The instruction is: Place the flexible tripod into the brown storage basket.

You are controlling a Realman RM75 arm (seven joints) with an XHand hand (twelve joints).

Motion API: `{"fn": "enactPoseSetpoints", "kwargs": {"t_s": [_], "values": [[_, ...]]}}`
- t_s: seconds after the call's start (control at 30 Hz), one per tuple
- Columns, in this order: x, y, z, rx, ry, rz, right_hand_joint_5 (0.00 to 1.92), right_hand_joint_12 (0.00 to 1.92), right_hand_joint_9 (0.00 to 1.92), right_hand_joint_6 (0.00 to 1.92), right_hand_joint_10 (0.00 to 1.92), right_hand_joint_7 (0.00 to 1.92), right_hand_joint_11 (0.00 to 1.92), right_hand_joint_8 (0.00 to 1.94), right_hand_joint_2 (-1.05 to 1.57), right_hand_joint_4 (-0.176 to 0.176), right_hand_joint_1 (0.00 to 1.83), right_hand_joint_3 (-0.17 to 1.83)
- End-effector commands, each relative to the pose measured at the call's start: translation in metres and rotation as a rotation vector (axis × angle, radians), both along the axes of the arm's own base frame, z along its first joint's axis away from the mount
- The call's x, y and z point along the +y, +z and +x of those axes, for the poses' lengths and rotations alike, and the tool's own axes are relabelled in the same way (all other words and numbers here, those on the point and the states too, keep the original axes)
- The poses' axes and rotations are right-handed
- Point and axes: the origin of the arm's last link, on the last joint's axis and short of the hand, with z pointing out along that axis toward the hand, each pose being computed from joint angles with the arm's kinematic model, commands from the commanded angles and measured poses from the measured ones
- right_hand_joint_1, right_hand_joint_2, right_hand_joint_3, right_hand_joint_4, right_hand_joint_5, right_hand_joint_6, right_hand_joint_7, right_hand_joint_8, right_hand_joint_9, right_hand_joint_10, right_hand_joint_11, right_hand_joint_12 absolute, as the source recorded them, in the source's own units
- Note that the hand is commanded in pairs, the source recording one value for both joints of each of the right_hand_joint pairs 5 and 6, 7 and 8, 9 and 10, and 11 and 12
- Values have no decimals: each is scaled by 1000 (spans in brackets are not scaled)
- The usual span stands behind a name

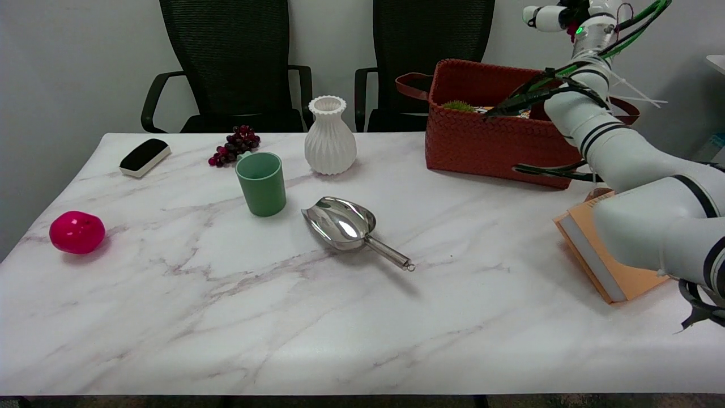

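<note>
Brown storage basket [487,141] holding green tuft [459,105] (partly hidden); robot hand out of view

The basket [487,141] is a reddish-brown woven box with strap handles (one at each end), standing upright at the bench's far right edge, behind the orange book. Something green and tufted shows inside near its left wall. The tripod cannot be made out.
</note>
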Motion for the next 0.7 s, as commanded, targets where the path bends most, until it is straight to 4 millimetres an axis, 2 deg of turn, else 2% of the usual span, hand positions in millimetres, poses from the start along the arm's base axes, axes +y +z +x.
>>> {"fn": "enactPoseSetpoints", "kwargs": {"t_s": [0.03,0.27,0.7], "values": [[4,1,-38,-83,-31,3,1920,1920,1920,1920,1920,1920,1920,1920,1571,0,859,263],[0,-9,-45,-95,-38,12,1920,1920,1920,1920,1920,1920,1920,1920,1571,0,858,263],[19,9,-81,-157,-84,-45,1920,1920,1920,1920,1920,1920,1920,1920,1571,0,857,259]]}}
